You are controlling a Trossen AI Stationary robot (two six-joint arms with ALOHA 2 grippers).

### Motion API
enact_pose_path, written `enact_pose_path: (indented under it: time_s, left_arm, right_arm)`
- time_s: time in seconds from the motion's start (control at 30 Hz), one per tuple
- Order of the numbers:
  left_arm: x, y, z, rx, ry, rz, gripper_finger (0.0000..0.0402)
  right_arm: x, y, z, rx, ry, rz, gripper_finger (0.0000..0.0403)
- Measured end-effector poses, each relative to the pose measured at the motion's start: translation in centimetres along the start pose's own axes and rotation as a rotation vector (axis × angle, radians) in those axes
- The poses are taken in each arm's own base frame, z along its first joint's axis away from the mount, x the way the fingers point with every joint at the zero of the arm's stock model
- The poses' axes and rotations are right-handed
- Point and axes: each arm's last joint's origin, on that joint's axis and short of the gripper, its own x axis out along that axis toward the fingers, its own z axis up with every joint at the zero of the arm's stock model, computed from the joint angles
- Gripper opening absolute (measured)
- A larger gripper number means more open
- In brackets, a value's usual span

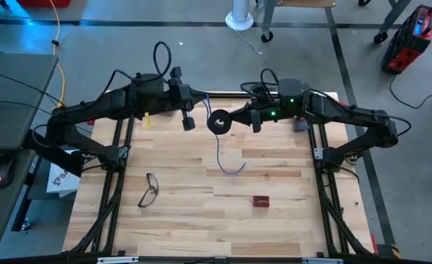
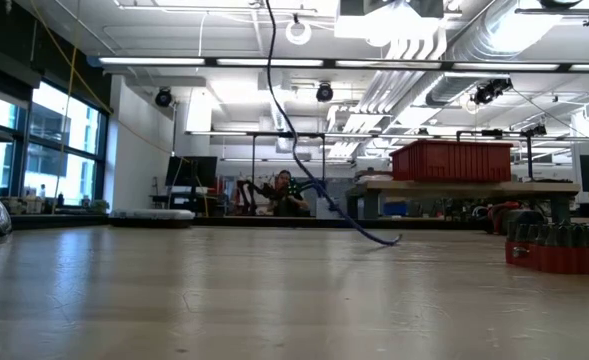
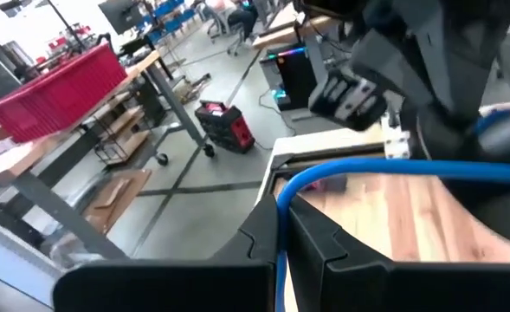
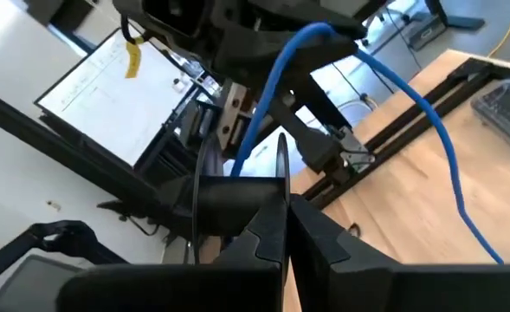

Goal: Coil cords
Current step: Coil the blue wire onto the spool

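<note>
While both arms hide its grips, cable (image 1: 227,158) tail dangles visibly.

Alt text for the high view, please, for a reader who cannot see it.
Seen from above, the left gripper holds a blue cable and the right gripper holds a small black spool, the cable's tail trailing onto the wooden table. Eyeglasses and a small red block lie nearer the front.
</note>
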Motion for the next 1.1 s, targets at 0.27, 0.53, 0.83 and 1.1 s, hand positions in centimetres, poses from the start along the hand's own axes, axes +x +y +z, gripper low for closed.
enact_pose_path:
  time_s: [0.27,0.53,0.83,1.1]
  left_arm:
    - [-0.4,0.9,2.1,-0.027,-0.086,-0.01,0.0003]
    - [0.3,0.9,2.9,0.037,-0.098,-0.002,0.0004]
    - [0.4,0.1,3.5,0.055,-0.14,-0.019,0.0005]
    - [-1.0,0.7,2.6,0.031,-0.012,0.078,0.0006]
  right_arm:
    - [0.9,-0.8,-0.4,-0.003,0.005,-0.066,0.0]
    - [2.5,-1.1,-0.7,-0.007,0.013,-0.028,0.0]
    - [2.9,-1.3,-0.6,-0.029,-0.02,-0.051,0.0]
    - [2.5,-1.2,-0.5,-0.067,0.001,-0.035,0.0]
